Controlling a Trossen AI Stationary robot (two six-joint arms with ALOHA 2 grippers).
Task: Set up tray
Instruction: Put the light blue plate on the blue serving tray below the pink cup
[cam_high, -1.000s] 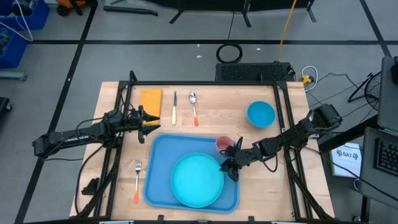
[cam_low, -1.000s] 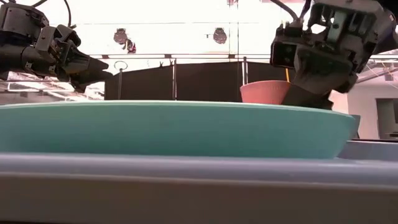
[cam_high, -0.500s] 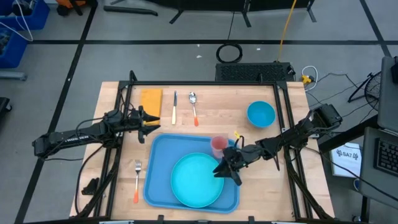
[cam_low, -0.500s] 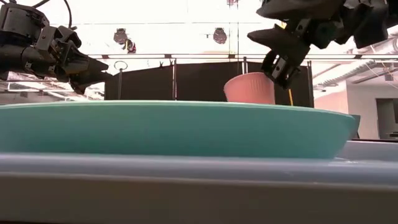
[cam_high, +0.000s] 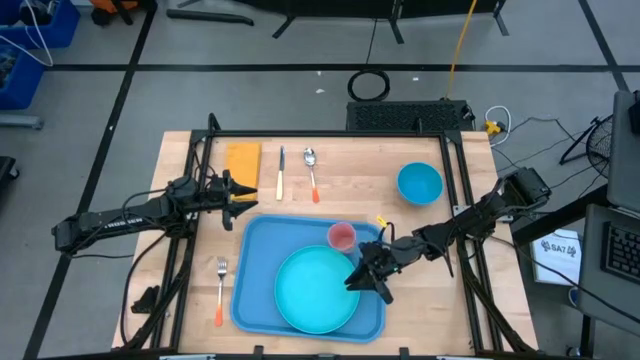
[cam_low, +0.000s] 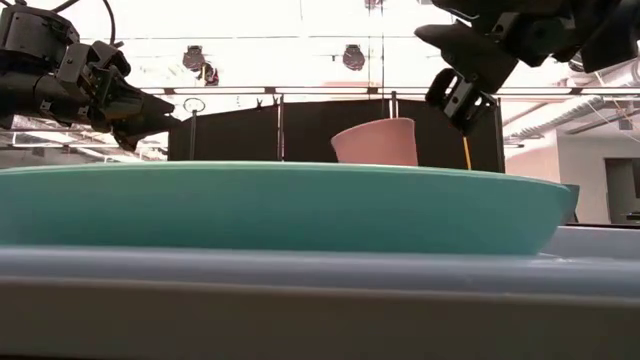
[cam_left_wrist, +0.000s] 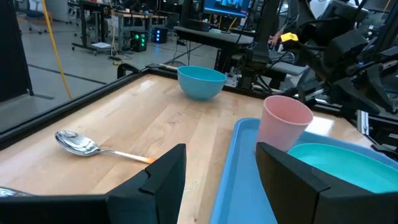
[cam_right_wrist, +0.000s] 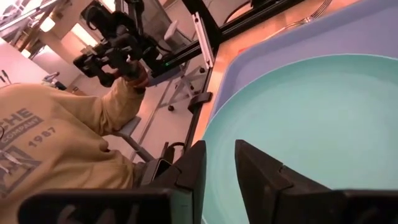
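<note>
Wooden table (cam_high: 180, 160) filling the middle of the high view. On its lower half, the large flat blue plastic tray (cam_high: 250, 250) with rounded corners and a raised rim, lying long side across.

Inside the tray: a round turquoise plate (cam_high: 318, 290) covering most of the lower right, and a small pink plastic cup (cam_high: 342, 236) tilted against the plate's upper rim, near the tray's upper edge. Nothing visible inside the cup or on the plate.

Changed within the last second: cup shifted left from the tray's upper right corner, where the right gripper had it, and now let go. Right gripper (cam_high: 362, 280) drawn back to the plate's right edge, clear of the cup, fingers a narrow gap apart and narrowing, holding nothing. Reads as the cup step finished, with the remaining pieces yet to be placed.

Outside the tray: a round blue bowl (cam_high: 419, 183) at upper right, apparently empty; a folded yellow cloth (cam_high: 243, 160), a knife (cam_high: 281, 172) and a spoon (cam_high: 312, 172) in a row along the top; an orange-handled fork (cam_high: 220, 290) to the tray's left.

Left gripper (cam_high: 240, 192) waiting above the tray's upper left corner, fingers apart, empty.
</note>
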